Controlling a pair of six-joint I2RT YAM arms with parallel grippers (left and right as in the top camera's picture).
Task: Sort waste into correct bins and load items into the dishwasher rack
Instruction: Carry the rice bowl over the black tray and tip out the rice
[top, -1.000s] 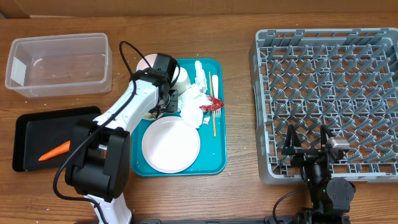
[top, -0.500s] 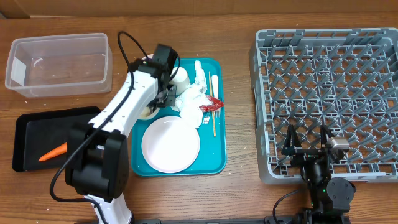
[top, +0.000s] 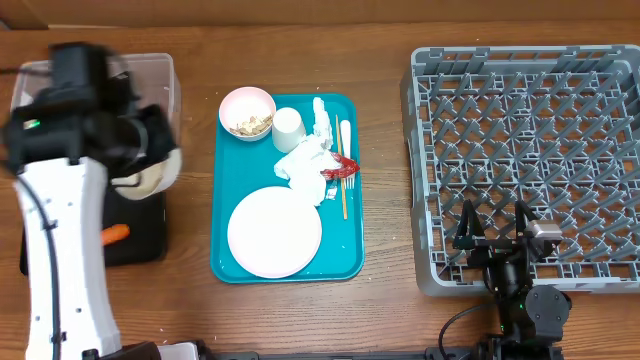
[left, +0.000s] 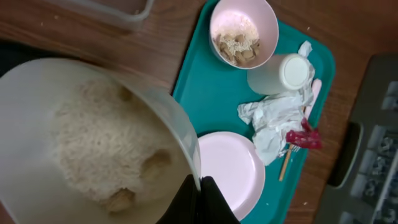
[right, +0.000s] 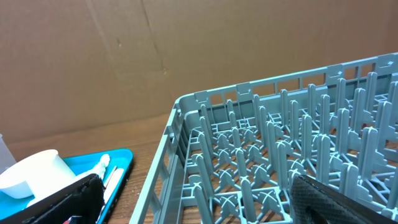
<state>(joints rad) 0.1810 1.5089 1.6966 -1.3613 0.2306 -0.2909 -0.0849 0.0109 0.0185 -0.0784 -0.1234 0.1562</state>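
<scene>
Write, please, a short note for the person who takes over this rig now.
Left gripper: jaws shut on the rim of the rice bowl, lifted near the black tray and clear tub.
Right gripper: open, empty, at the rack's front edge.
Done: carrot in the black tray.
Remaining: dump the rice; napkins, red wrapper, scraps bowl, cup, plate and stick are on the teal tray; the rack holds nothing.

The left gripper (left: 199, 198) pinches the rim of a white bowl (left: 31, 87) full of rice (left: 93, 143). Beside it sits a teal tray (left: 205, 93). On the tray are a small bowl (left: 267, 25) with food bits (left: 239, 43), a white cup (left: 281, 73), a crumpled napkin (left: 273, 118), a red wrapper (left: 303, 138) and a round plate (left: 231, 174).
</scene>
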